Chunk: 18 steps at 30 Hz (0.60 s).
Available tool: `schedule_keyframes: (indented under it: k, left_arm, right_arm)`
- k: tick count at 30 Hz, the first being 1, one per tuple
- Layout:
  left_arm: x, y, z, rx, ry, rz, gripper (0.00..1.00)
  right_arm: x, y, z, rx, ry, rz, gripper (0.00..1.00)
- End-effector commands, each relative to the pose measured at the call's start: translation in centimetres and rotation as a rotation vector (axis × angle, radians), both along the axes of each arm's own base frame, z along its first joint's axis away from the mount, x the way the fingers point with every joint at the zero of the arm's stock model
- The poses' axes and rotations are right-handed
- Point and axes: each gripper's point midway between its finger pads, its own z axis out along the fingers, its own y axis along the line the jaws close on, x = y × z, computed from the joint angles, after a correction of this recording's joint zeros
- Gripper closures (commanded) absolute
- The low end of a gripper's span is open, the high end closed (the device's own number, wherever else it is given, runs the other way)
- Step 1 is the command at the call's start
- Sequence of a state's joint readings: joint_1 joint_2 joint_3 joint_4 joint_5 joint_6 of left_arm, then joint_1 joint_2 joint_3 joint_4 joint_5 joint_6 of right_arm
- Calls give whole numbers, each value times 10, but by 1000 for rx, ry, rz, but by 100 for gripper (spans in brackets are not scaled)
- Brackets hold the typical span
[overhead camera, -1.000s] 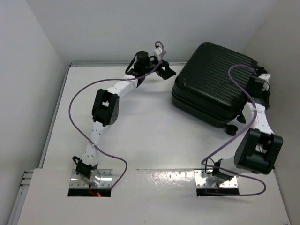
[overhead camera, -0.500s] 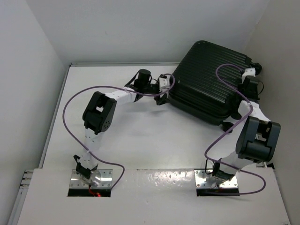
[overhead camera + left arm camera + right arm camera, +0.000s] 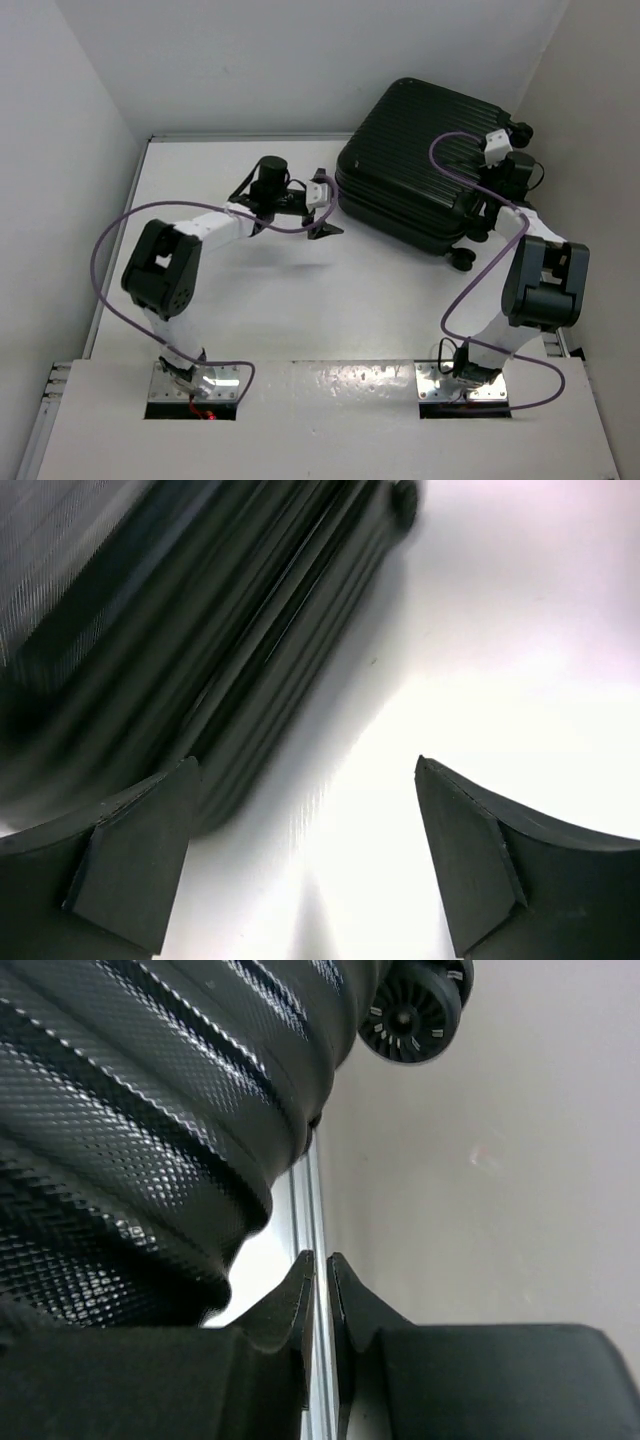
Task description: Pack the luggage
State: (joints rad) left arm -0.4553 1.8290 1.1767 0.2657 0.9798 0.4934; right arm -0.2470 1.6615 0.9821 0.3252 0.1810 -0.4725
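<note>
Closed black ribbed luggage [image 3: 415,160] lies flat at upper right of the overhead view, on a white table [image 3: 300,290]. L gripper [image 3: 305,767] is spread wide, empty, just beside the luggage's left edge. R gripper [image 3: 320,1260] has fingers pressed nearly together, pinching nothing, by the right side near a wheel [image 3: 412,1010].

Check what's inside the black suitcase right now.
Nothing of the inside shows: the ribbed black suitcase lies shut on the table, hiding whatever it holds. Whether anything is packed cannot be told.
</note>
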Motion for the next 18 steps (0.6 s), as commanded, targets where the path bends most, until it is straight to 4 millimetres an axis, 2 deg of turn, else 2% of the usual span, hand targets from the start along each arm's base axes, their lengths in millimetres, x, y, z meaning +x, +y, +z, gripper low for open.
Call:
schedule_keyframes:
  k: [1,2,3,4,5,6,7,9,10,11,12,13,14,15,16,17,18]
  left_arm:
    - [-47,2,47,-59,-197,-212,7]
    - [-46,4,52,-66,-221,-192,7]
    - [-31,17,57,-79,-128,-82,7]
    - [-23,27,57,-101,-87,-9,7]
    - [-2,35,78,-161,-130,78,6]
    - [31,59,93,-211,-47,268,4]
    - [49,70,104,-234,-30,351,4]
    - [93,90,103,-293,112,532,4]
    - [132,112,139,-361,84,658,7]
    - [152,119,134,-357,153,714,12]
    - [182,124,99,-348,263,787,16]
    - [216,137,136,-418,217,869,20]
    - [231,133,122,-398,274,883,27]
    - [249,133,117,-400,301,883,32]
    - [270,120,57,-371,433,865,34]
    - [286,111,97,-445,376,802,36]
    - [295,106,89,-463,408,787,40]
  right_arm:
    - [-12,45,-69,76,195,191,90]
    - [-10,43,-66,69,188,193,90]
    - [-10,40,-69,62,193,187,89]
    - [-11,27,-65,49,184,140,89]
    - [-9,21,-60,50,161,104,89]
    - [-11,-2,-51,37,140,-3,89]
    - [-12,-9,-47,63,114,-48,91]
    - [-18,-18,-44,102,112,-108,92]
    - [-25,-31,-33,163,65,-187,94]
    - [-31,-32,-35,189,71,-206,94]
    - [-38,-41,-33,201,59,-242,94]
    - [-44,-43,-27,222,24,-292,96]
    - [-48,-50,-23,211,2,-337,96]
    - [-51,-54,-21,209,-8,-372,96]
    - [-56,-59,-25,195,0,-419,96]
    - [-58,-67,-19,168,-5,-467,96]
    - [-59,-66,-29,161,33,-482,94]
